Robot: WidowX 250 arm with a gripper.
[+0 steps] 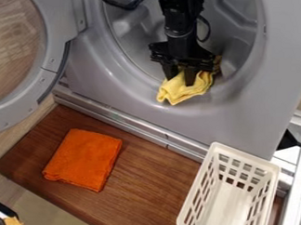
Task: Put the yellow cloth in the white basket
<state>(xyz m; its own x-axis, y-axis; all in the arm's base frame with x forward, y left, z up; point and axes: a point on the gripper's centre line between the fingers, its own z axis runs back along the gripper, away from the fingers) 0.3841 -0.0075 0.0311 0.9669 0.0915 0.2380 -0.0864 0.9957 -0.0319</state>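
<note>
Hanging from the top edge of the view, the black arm (179,24) reaches across the round opening of a grey machine (279,53), and its gripper (180,81) points downward at the opening's lower rim. The gripper is grasping the yellow cloth (177,93), with the fabric bunched between and around its two fingers (190,77). Most of the cloth lies directly below the fingertips, drooping in folds to a soft point toward the lower left. Another part spreads to the right of the fingers and runs up beside and behind the gripper's body.

The cloth is outside the white basket (248,155), which stands at the lower right of the view, well apart from the gripper and below it in the view. The basket is upright, long and rectangular, with rows of slots and square holes in its walls.

A folded orange cloth (84,159) lies flat on the brown wooden desk (150,189), left of the basket and well apart from it. A metal rail (131,124) runs between the machine's front and the desk. At the left, the round door (54,48) stands open.
</note>
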